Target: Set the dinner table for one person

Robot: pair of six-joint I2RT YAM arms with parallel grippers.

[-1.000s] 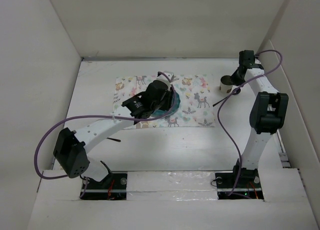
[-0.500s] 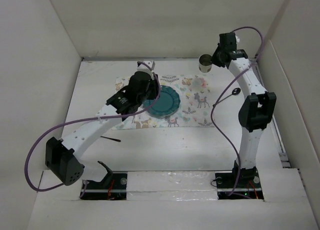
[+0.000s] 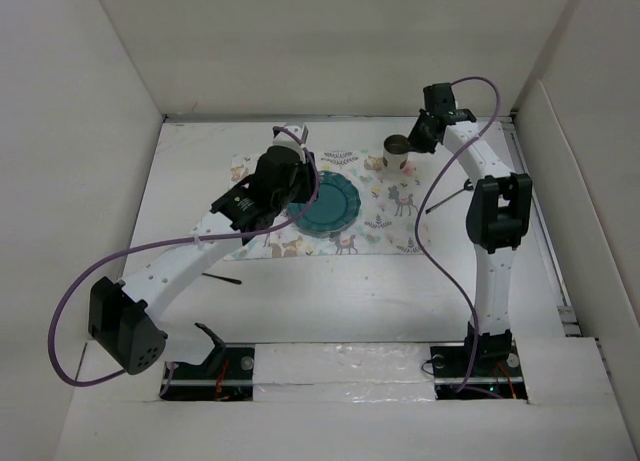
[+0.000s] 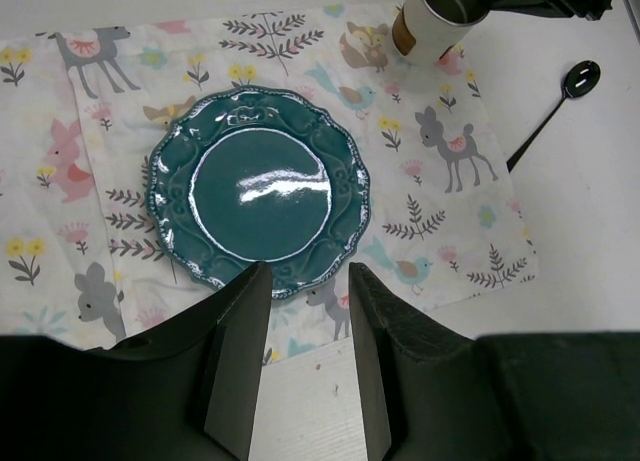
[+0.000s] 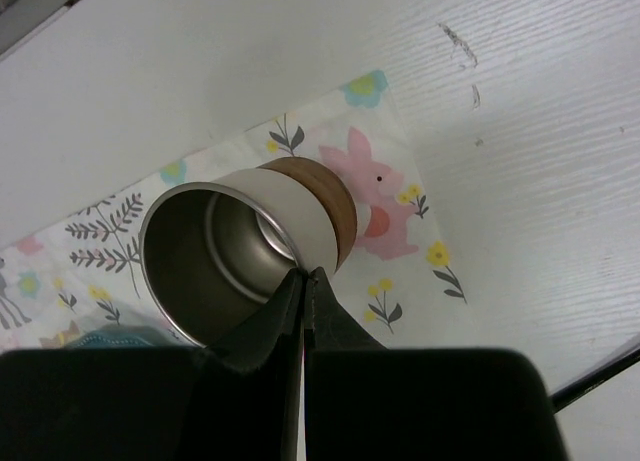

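The table [image 3: 350, 291] spreads white beneath both our arms, with a patterned mat [image 3: 385, 221] at its middle and a teal plate [image 3: 330, 203] on the mat. In its own camera, our left gripper [image 4: 302, 281] hovers over the plate's 6 o'clock rim, jaws apart and empty. At the mat's 1 o'clock corner our right gripper [image 5: 303, 273] pinches the rim of the cup [image 5: 215, 256]. A spoon [image 4: 580, 79] lies on the table at the mat's 3 o'clock.

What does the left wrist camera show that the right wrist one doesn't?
Only the left wrist: the whole teal plate, the bowl of a black spoon, the left gripper, jaws open. Only the right wrist: the shiny inside of the cup, its rim pinched by the right gripper, jaws shut. Both: the cup, the patterned placemat, the white table.
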